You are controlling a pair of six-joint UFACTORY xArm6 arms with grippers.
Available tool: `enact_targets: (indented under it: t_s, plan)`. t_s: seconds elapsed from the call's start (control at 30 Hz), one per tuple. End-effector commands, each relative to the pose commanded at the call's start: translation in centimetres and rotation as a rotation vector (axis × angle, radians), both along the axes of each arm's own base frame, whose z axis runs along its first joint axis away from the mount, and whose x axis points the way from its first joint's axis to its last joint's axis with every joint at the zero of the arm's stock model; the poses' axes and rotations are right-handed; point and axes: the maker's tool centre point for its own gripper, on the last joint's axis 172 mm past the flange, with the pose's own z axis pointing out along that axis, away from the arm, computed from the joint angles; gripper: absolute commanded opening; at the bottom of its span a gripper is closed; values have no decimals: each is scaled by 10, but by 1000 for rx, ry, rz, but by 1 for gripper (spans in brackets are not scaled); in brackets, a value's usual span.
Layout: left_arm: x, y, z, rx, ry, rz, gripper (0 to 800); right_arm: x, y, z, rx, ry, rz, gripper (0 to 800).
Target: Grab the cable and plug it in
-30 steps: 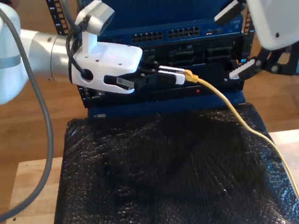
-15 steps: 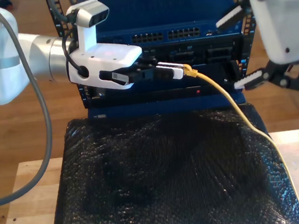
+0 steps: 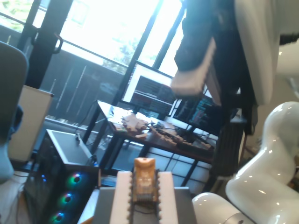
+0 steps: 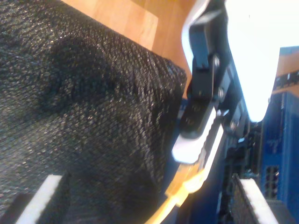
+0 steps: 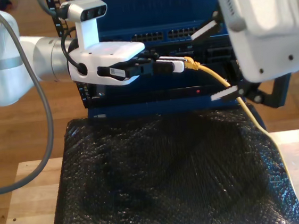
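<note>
**Cable held at the rack front, not seated**

The cable is pinched near its connector end in my first end effector. The yellow plug end pokes out just past the white pads, in front of the blue rack, level with its middle rows of ports. Whether the tip touches a port cannot be told. In the first wrist view the plug sits squeezed between the two ribbed pads, the jaws closed onto it. From the plug the cable slopes down toward the exterior view's right, crosses the edge of the black mat and leaves at the frame's lower right.

My second end effector hangs just beside the plug, on the exterior view's right. Its two white fingers are spread wide, one above and one below the cable's line, and hold nothing. Its wrist view looks across the mat at my first end effector and the yellow cable.

The mat covers most of the wooden tabletop, in front of the rack.
</note>
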Motion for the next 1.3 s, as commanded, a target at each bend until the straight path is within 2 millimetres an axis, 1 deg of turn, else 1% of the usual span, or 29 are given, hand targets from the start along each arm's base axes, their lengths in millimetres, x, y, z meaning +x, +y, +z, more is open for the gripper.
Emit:
enact_targets:
  t_s: [0.13,0.27,0.37,0.5,0.7,0.83,1.07,1.13,1.2,1.3]
  plan:
    - [-1,0,-1,0,14,-8,2,3,-3,7,18,-41,-20,796]
    - [-9,2,4,-15,30,-40,2,2,-5,10,18,-58,-16,796]
    - [-11,3,6,-32,42,-53,2,1,-5,11,22,-74,-17,796]
    - [-16,5,17,-77,48,-76,2,2,-6,14,33,-98,-25,796]
    - [-15,10,30,-132,49,-75,2,2,-7,28,56,-147,-38,796]
    - [-15,12,28,-148,68,-88,2,2,-9,35,64,-165,-44,796]
    - [-17,14,25,-162,88,-106,3,4,-8,37,70,-174,-47,796]
    - [-19,15,26,-168,90,-115,3,-1,-2,37,71,-176,-26,796]
    - [-21,15,25,-170,98,-121,3,-4,6,32,71,-169,-6,796]
    - [-22,15,20,-175,118,-118,3,-3,13,25,79,-179,2,794]
